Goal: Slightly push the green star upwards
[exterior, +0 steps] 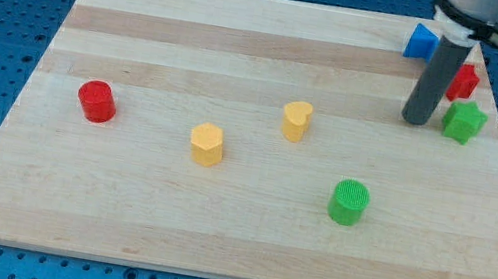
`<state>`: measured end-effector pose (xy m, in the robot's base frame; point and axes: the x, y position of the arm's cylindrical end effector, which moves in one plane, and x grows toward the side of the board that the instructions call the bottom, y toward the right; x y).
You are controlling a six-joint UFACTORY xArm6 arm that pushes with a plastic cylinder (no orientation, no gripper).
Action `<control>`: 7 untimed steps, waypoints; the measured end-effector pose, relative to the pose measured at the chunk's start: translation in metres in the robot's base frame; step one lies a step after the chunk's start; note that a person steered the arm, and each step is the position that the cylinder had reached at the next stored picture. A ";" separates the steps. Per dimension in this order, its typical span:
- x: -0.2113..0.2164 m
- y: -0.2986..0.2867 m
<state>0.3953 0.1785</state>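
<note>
The green star lies near the board's right edge. My tip rests on the board just left of the star, a small gap apart. A red block sits just above the star, partly hidden by the rod. A blue block lies at the view's top, left of the rod.
A red cylinder lies at the left. A yellow hexagon-like block and a yellow heart-like block lie mid-board. A green cylinder lies below centre right. The wooden board ends close to the star's right.
</note>
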 end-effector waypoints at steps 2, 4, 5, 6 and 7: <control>0.082 0.003; 0.045 0.041; 0.040 0.050; 0.056 0.072; 0.063 0.106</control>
<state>0.4587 0.2841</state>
